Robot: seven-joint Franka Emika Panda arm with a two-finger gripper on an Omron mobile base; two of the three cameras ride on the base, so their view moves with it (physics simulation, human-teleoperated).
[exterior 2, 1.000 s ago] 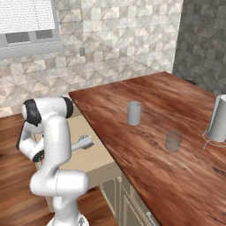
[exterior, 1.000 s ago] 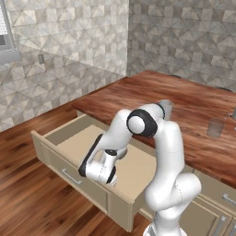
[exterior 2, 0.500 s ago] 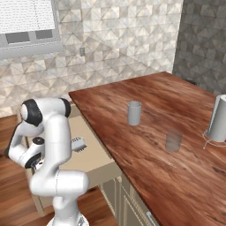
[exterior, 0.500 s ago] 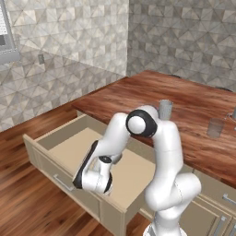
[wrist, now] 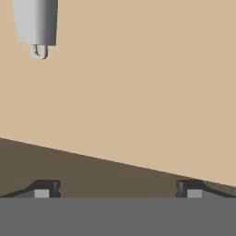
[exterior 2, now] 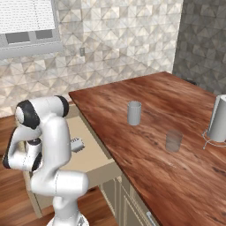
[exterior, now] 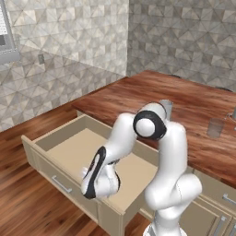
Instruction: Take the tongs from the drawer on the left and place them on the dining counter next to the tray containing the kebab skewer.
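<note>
With its 2 jaws spread wide and holding nothing, the gripper [wrist: 118, 189] hangs low over the open drawer [exterior: 69, 152], and the tongs [wrist: 36, 27] lying off to one side could be missed or knocked against the wall.

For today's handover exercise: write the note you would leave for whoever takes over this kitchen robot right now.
Gripper: open, empty, low over the drawer floor.
Drawer: pulled open, left of the dining counter.
Tongs: lying in the drawer; their grey end shows at the hand view's top left, away from the fingertips.
Done: drawer opened.
Left: line up on the tongs, grasp, lift out, place on the dining counter beside the tray.
</note>
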